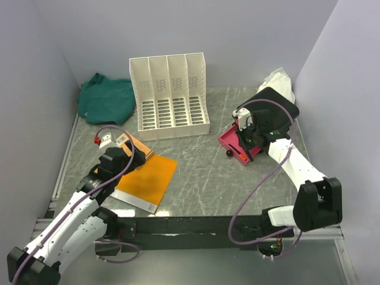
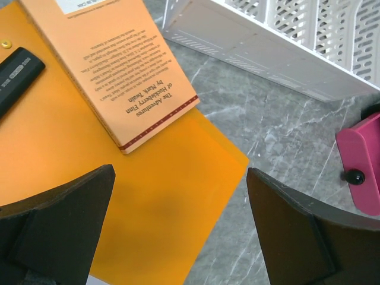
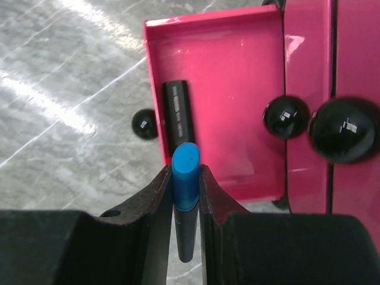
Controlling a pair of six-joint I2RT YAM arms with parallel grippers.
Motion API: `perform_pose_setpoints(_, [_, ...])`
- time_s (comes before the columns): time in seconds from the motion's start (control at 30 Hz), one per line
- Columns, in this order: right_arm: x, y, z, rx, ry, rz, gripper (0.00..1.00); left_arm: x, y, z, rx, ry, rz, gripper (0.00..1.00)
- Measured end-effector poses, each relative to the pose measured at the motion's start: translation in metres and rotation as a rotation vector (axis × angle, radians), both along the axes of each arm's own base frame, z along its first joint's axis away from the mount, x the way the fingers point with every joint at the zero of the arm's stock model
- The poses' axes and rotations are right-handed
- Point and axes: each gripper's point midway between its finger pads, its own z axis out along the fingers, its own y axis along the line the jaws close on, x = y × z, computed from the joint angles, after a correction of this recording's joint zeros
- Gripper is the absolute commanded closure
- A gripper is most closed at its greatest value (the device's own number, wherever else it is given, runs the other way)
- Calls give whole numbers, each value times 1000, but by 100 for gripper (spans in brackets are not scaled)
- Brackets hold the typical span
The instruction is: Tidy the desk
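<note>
Pink drawer (image 3: 237, 89), open on the desk (image 3: 59, 89). Right gripper (image 3: 186, 178) above its rim, jaws pinched on blue-capped marker (image 3: 186, 163): best released low, beside black marker (image 3: 178, 113). Left gripper (image 2: 178, 205), leftward: wide open, empty.

Looked like a robotics lab test cell dressed up as an office rather than a real one. The desk (image 1: 202, 172) was a dark stone-look slab boxed in on three sides by plain pale lavender panels (image 1: 35, 89), with a bare metal rail (image 1: 64, 160) along its left edge. A white left arm (image 1: 77, 208) and right arm (image 1: 294, 169) were bolted to a black bar (image 1: 178, 227) at the near edge. The props were pure office stuff:

- a white slotted file rack (image 1: 170, 98)
- an orange folder (image 1: 148, 178)
- a Huckleberry Finn paperback (image 2: 113, 71)
- a pink drawer unit (image 1: 237, 145)
- a blue-capped marker (image 3: 186, 172)

A crumpled green cloth (image 1: 107, 100) sat in the far left corner.
</note>
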Motion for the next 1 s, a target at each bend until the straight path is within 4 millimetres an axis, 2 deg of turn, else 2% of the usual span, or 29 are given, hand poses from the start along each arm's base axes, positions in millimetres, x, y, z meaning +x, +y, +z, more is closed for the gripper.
perform_pose_setpoints(0.2, [22, -1, -7, -44, 15, -2, 80, 4, 13, -5, -31, 22, 43, 0])
perform_pose_setpoints(0.23, [27, 0, -8, -49, 14, -1, 72, 4, 17, -7, -37, 27, 57, 1])
perform_pose_setpoints(0.4, [42, 6, -13, -68, 26, 19, 49, 8, 37, -16, -63, 58, 134, 0])
perform_pose_setpoints(0.43, [42, 8, -14, -70, 28, 25, 42, 9, 42, -18, -68, 67, 154, 1])
perform_pose_setpoints(0.57, [39, 16, -12, -57, 28, 56, 35, 12, 60, -27, -106, 111, 227, 1])
perform_pose_setpoints(0.67, [32, 24, 0, -17, 13, 90, 32, 13, 74, -32, -146, 136, 292, 0])
perform_pose_setpoints(0.83, [2, 44, 41, 134, -73, 201, 25, 10, 99, -47, -173, 220, 426, 1])
perform_pose_setpoints(0.9, [-15, 48, 49, 184, -96, 234, 25, 12, 108, -50, -162, 257, 461, 1])
perform_pose_setpoints(1.0, [-27, 49, 54, 243, -103, 263, 25, 19, 122, -51, -139, 298, 498, 1])
